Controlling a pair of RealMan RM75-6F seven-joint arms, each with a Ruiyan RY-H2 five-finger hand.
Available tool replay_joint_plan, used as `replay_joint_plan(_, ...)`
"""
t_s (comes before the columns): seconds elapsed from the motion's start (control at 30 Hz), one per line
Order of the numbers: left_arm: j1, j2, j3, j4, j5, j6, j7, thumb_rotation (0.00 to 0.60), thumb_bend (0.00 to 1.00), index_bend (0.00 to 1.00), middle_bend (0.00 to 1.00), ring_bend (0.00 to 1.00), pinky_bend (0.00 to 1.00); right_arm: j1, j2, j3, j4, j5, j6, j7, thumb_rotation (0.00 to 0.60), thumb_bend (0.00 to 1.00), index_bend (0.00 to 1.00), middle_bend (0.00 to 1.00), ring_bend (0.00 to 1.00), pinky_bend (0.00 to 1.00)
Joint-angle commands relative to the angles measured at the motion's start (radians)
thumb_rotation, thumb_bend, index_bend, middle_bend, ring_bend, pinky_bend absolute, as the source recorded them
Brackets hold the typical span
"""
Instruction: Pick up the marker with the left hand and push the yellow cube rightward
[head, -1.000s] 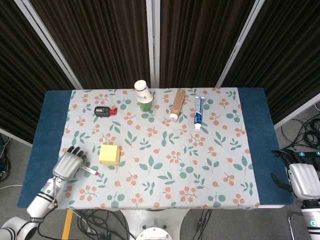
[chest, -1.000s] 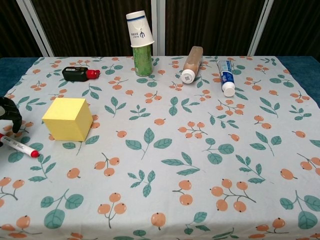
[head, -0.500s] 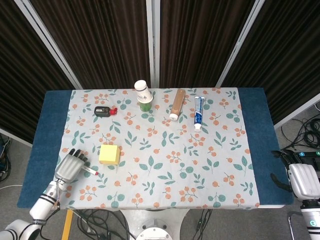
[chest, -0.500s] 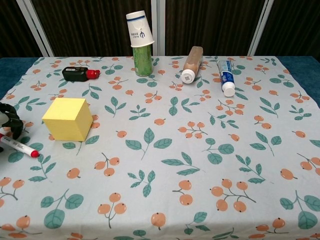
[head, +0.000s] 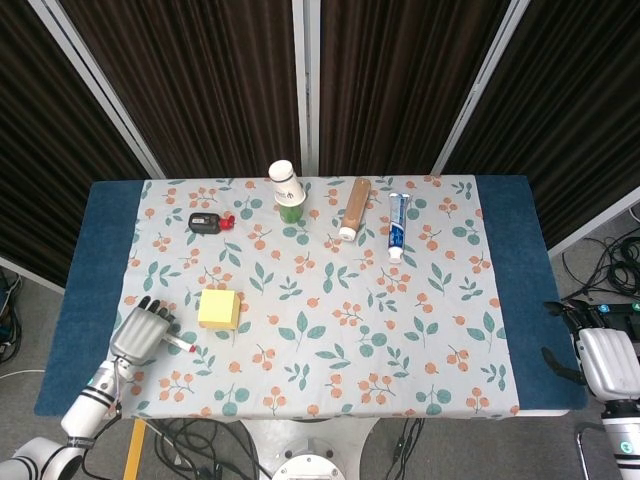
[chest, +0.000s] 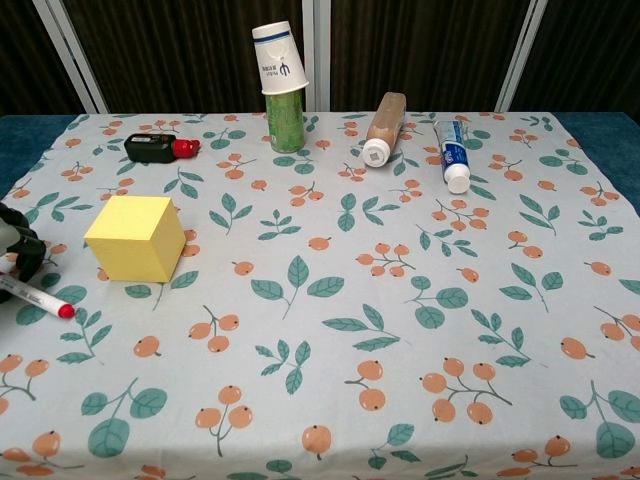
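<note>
The yellow cube (head: 219, 308) (chest: 137, 237) stands on the floral cloth at the left. The marker (head: 180, 343) (chest: 37, 297), white with a red cap, lies just left of and nearer than the cube, cap pointing right. My left hand (head: 140, 330) (chest: 16, 243) lies over the marker's rear end at the table's left edge, dark fingers bent down onto it. Whether they close around it is hidden. My right hand (head: 606, 362) hangs off the table's right side, its fingers not clear.
Along the far side lie a black and red gadget (head: 207, 222), a green can with a paper cup upturned on it (head: 287, 190), a brown bottle (head: 353, 208) and a toothpaste tube (head: 397, 226). The blue table edge (head: 95, 260) borders the cloth.
My left hand has drawn slightly nearer and lower over the marker. The marker's red tip has shifted a little left and nearer. The cube has not moved.
</note>
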Motion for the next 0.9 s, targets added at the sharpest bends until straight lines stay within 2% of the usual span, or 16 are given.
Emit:
replay_joint_plan(0.03, 0.0, -0.003, 0.001, 0.004, 0.001, 0.001, -0.001, 0.6, 0.36, 0.58, 0.56, 0.32, 0.29, 0.0, 0.0, 0.0, 0.0, 0.0, 0.0, 0.0, 0.6, 0.21, 0.22, 0.3, 0.14, 0.21)
replay_joint_plan(0.3, -0.001, -0.009, 0.004, 0.017, -0.001, -0.001, -0.034, 0.6, 0.37, 0.59, 0.58, 0.33, 0.29, -0.002, 0.0, 0.0, 0.0, 0.001, 0.001, 0.002, 0.6, 0.21, 0.22, 0.3, 0.14, 0.21)
replay_joint_plan(0.37, 0.0, -0.009, 0.007, 0.024, 0.01, 0.016, -0.064, 0.6, 0.38, 0.62, 0.6, 0.36, 0.33, -0.002, 0.001, 0.0, -0.001, 0.001, 0.002, 0.002, 0.6, 0.2, 0.22, 0.3, 0.14, 0.21)
replay_joint_plan(0.57, 0.001, -0.007, 0.016, 0.066, 0.034, 0.046, -0.194, 0.6, 0.4, 0.65, 0.63, 0.44, 0.51, -0.002, 0.001, 0.001, -0.001, 0.002, 0.002, 0.001, 0.6, 0.21, 0.22, 0.3, 0.14, 0.2)
replay_joint_plan(0.9, 0.022, -0.004, 0.01, 0.181, 0.06, 0.151, -0.44, 0.6, 0.41, 0.65, 0.64, 0.46, 0.55, -0.006, 0.008, 0.002, -0.007, 0.002, 0.012, -0.001, 0.6, 0.21, 0.21, 0.3, 0.14, 0.2)
